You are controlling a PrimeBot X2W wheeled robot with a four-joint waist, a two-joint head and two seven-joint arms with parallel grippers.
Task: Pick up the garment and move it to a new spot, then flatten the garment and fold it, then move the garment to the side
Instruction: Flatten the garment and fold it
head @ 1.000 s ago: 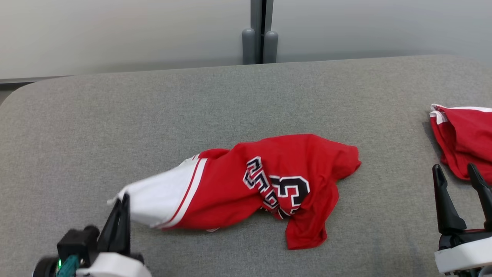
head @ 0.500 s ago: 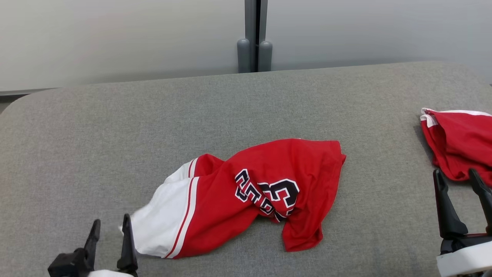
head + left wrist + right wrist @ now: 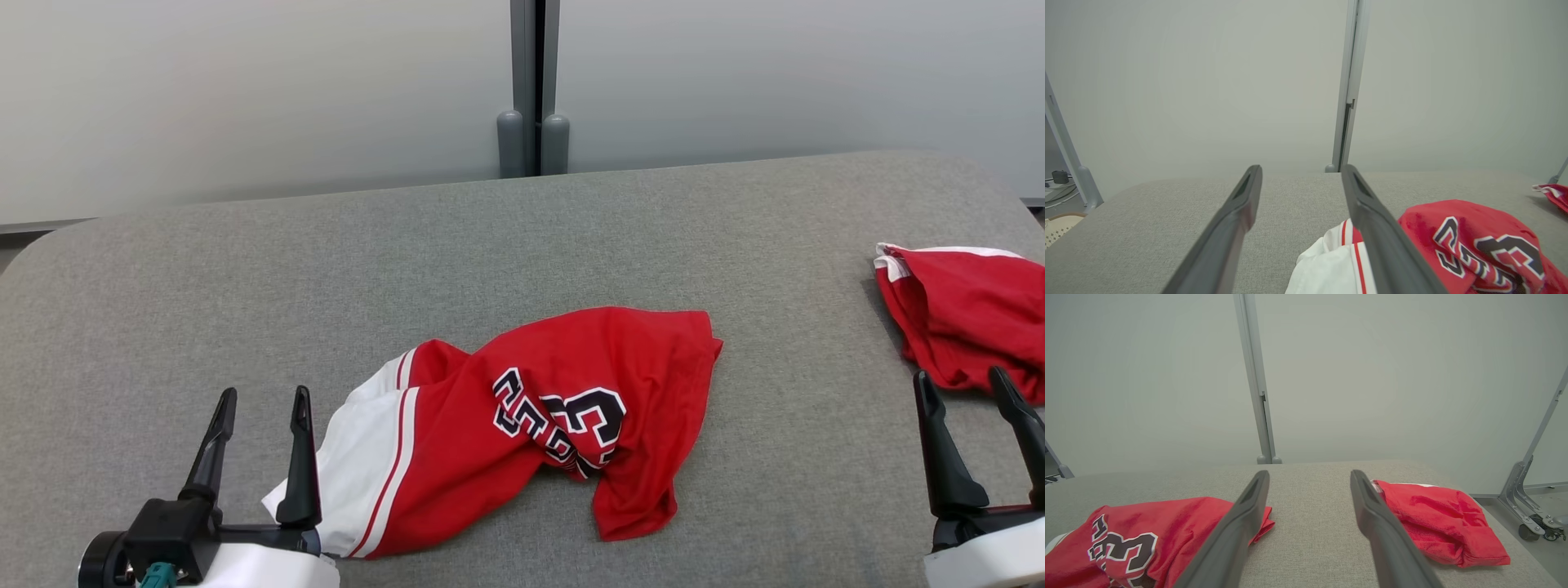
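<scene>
Garment (image 3: 522, 425) lies in a crumpled heap in the lower middle of the head view, on the grey worktop (image 3: 245, 269). It is red, with a white part at its lower left end and big dark letters in the middle. The left gripper (image 3: 264, 394) sits at the lower left of the frame, just beside the white end. Its jaws are wide open and hold nothing. The right gripper (image 3: 959, 374) sits at the lower right, well apart from the garment. Its jaws are open and empty too. Another red cloth (image 3: 963, 318) lies at the right edge.

The garment looks set down, so making it flat seems to come next. To do that well, the robot should take two ends that are far apart: the white end and the red corner at the upper right of the heap. Each pinch should catch one layer, not a bunch. Then the arms should pull apart slowly, low over the worktop, until the folds go flat. The right gripper must not snag the other red cloth.
</scene>
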